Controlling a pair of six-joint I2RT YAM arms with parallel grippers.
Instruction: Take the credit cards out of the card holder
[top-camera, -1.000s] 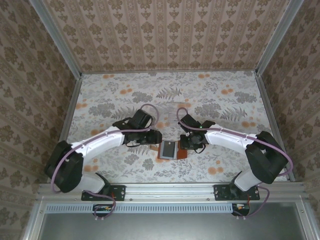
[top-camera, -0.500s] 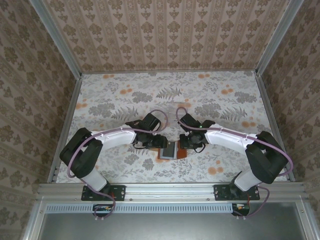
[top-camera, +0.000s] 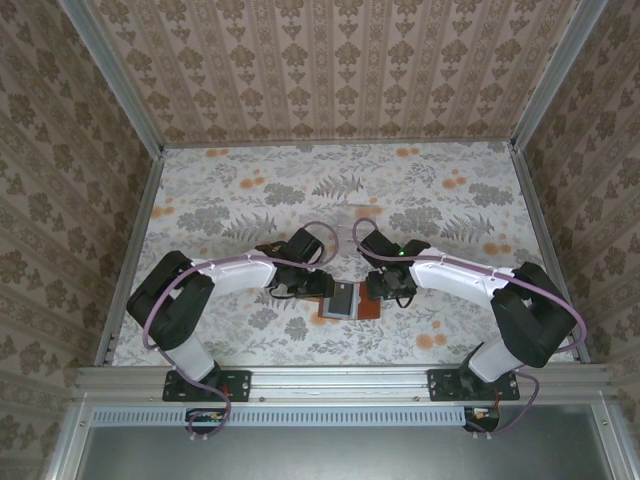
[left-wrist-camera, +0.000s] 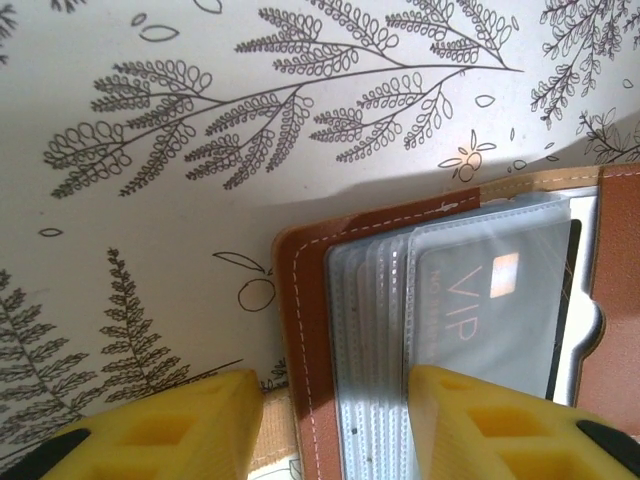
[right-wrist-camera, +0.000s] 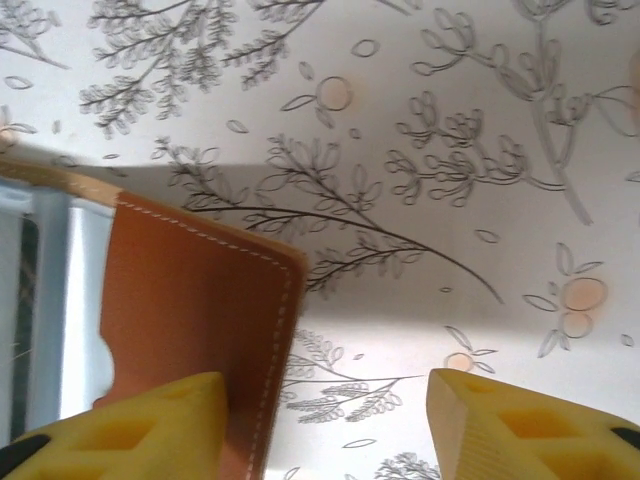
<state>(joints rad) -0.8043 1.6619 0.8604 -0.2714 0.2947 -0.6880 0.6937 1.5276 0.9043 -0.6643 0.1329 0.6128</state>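
- The card holder (top-camera: 368, 309) lies open on the floral tablecloth (top-camera: 400, 190), close to the table's near edge and between the two arms. It has shifted slightly to the right since a second ago.
- A dark credit card (left-wrist-camera: 495, 310) marked "VIP" sits inside the holder's clear sleeves (left-wrist-camera: 375, 330).
- The left gripper (left-wrist-camera: 335, 392) has swung in from the left over the past second. Its jaws are spread across the holder's left edge, one finger above the sleeves and the other above cloth.
- The right gripper (right-wrist-camera: 328, 395) straddles the holder's right edge with its jaws wide apart, pinching nothing. More of the brown right flap (right-wrist-camera: 190, 290) shows from above than before.
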